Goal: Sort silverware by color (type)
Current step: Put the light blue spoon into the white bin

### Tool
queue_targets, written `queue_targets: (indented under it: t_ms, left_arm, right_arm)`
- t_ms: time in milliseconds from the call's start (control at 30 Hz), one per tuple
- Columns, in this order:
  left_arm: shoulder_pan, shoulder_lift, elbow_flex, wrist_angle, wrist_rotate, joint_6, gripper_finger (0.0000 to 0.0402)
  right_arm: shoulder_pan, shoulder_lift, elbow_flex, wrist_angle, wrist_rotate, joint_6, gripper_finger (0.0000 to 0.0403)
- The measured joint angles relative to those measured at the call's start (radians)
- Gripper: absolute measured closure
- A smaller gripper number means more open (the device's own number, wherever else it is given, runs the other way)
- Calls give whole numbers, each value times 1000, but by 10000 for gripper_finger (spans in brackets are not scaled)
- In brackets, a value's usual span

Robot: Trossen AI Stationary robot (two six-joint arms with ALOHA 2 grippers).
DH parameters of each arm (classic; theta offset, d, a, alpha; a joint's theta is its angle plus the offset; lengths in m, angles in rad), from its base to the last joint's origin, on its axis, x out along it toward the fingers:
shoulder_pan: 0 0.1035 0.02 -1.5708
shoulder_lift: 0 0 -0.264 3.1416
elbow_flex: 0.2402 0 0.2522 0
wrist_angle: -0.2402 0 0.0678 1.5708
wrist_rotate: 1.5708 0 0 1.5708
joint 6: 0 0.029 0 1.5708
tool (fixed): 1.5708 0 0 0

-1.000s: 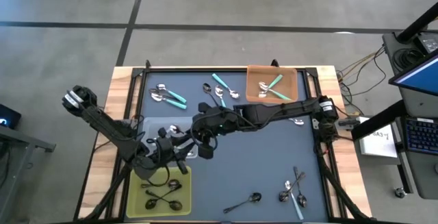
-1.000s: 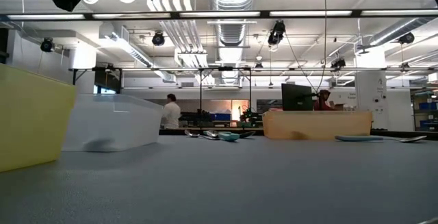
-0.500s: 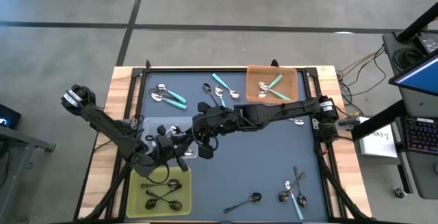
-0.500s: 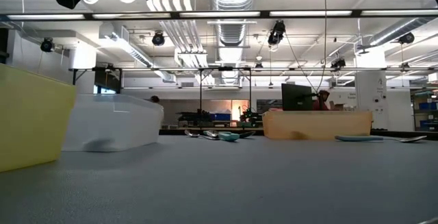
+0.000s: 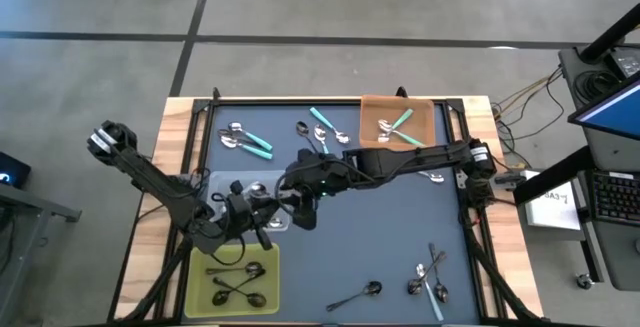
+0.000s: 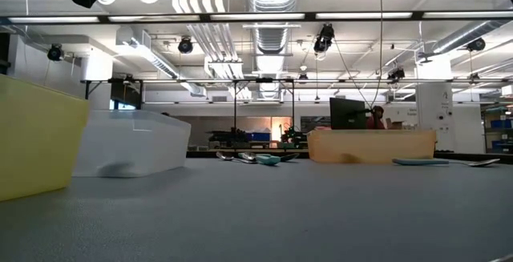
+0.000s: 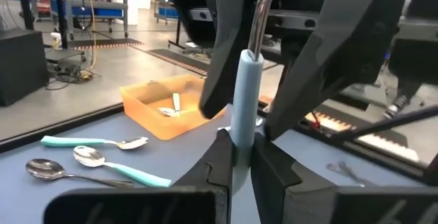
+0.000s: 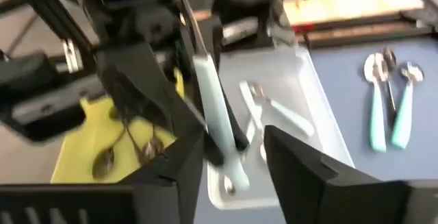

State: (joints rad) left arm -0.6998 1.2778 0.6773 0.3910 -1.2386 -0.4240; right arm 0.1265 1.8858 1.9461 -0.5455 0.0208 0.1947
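A spoon with a pale blue handle (image 7: 241,107) is in the air above the clear tray (image 5: 232,189), and my left gripper (image 7: 239,166) is shut on it. My right gripper (image 8: 236,138) is open. Its fingers stand on either side of the same spoon (image 8: 213,114), higher up, with a gap on both sides. In the high view the two grippers meet at the left (image 5: 268,212) and right (image 5: 300,207) of one spot. The spoon's bowl is out of view. More pale blue spoons (image 8: 274,111) lie in the clear tray. My left gripper pinches the lower part of the pale blue handle (image 7: 238,142) between its two fingers. The fingers come in level and lie across the handle. The spoon stands about upright with its metal stem (image 7: 256,11) pointing up, lifted clear of the tray.
A yellow tray (image 5: 205,287) at the near left holds dark spoons. An orange tray (image 5: 425,117) at the far right holds teal spoons. Loose spoons lie at the far left (image 5: 245,140), far middle (image 5: 322,130), beside the right arm (image 5: 436,177) and near right (image 5: 430,275).
Both grippers have stayed together above the clear tray. My right gripper has tipped a little where it stands.
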Motion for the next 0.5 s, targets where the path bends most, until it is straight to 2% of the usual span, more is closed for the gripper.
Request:
queue_targets:
  t_ms: [200, 367, 500]
  left_arm:
    - [0, -39, 1, -190, 9, -90, 389]
    - [0, -107, 1, -550, 108, -335, 389]
    - [0, -159, 1, -863, 250, -549, 389]
  right_arm:
    - [2, 0, 88, -250, -3, 52, 231]
    - [11, -2, 153, -415, -1, 114, 236]
    - [37, -4, 162, -499, -2, 153, 244]
